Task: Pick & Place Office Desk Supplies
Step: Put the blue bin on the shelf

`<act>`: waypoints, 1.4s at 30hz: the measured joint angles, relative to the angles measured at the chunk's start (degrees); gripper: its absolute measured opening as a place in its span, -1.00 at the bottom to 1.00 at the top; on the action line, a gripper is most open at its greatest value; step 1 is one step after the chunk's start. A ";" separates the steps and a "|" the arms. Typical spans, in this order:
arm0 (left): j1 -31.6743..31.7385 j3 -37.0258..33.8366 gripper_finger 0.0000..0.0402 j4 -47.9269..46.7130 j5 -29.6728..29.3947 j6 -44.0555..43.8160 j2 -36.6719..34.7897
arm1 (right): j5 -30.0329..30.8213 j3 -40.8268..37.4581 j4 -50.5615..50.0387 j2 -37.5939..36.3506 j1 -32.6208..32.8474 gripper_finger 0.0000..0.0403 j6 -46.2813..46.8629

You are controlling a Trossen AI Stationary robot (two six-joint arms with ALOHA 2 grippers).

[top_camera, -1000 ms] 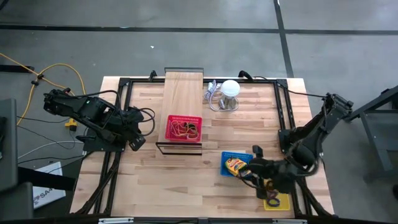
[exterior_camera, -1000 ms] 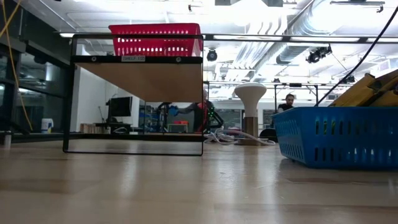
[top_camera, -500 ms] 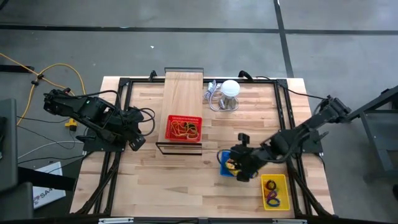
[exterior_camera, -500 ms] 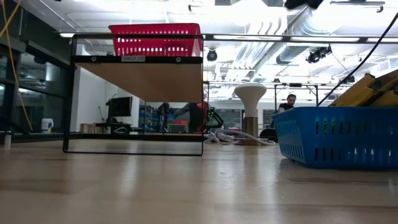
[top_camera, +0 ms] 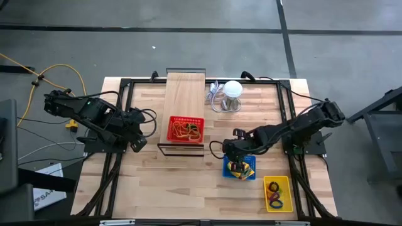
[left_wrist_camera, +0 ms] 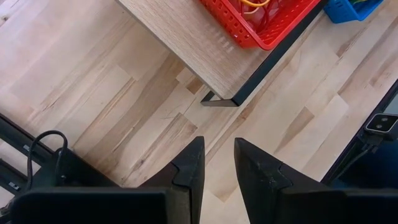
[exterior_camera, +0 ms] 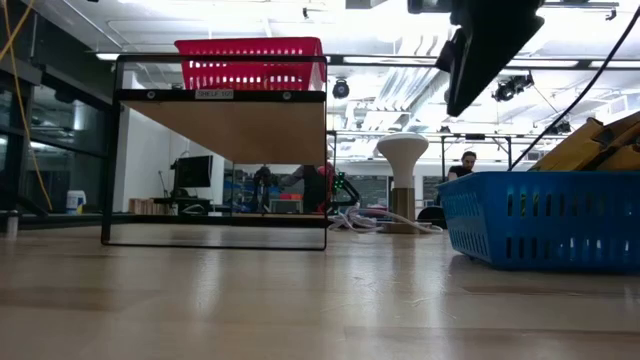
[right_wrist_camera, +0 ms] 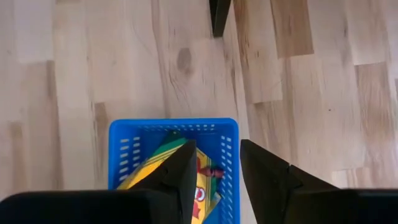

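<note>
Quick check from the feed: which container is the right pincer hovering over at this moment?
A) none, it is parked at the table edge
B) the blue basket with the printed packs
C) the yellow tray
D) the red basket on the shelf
B: in the high view the right pincer hangs at the far rim of the blue basket, and its wrist view looks down past empty open fingers onto the printed packs.

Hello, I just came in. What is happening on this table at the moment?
A two-armed robot is sorting office supplies into small baskets. The right gripper hangs open and empty above the blue basket, which holds yellow printed packs. The left gripper waits open at the table's left side. The red basket on the rack holds rubber bands; the yellow tray holds coloured rings.
</note>
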 joint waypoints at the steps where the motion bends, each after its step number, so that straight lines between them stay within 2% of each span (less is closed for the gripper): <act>1: 0.01 0.00 -0.58 0.00 0.01 0.00 0.00 | 0.16 0.00 0.00 0.13 0.00 -0.44 -0.56; 4: 0.01 0.00 -0.58 0.00 0.00 0.00 0.00 | 0.22 0.00 0.00 0.18 -0.08 -0.37 -1.59; 11: 0.01 0.00 -0.58 0.00 0.00 0.00 0.00 | 0.40 0.00 -2.65 0.18 -0.83 -0.04 -1.56; 15: 0.01 0.00 -0.58 0.00 -0.01 0.00 0.00 | 0.35 0.02 -4.13 0.79 -0.85 0.06 -1.37; 28: 0.00 -0.02 -0.58 0.04 0.00 0.00 -0.02 | -3.08 0.02 -6.29 5.12 -3.37 0.03 0.42; 36: 0.01 -0.02 -0.58 1.16 -0.01 0.00 -0.02 | -2.82 -0.06 -7.61 7.03 -3.62 0.03 2.99; 42: 0.01 -0.02 -0.58 3.19 -0.01 0.00 -0.02 | -3.42 -4.27 -4.88 7.24 -3.07 0.03 5.05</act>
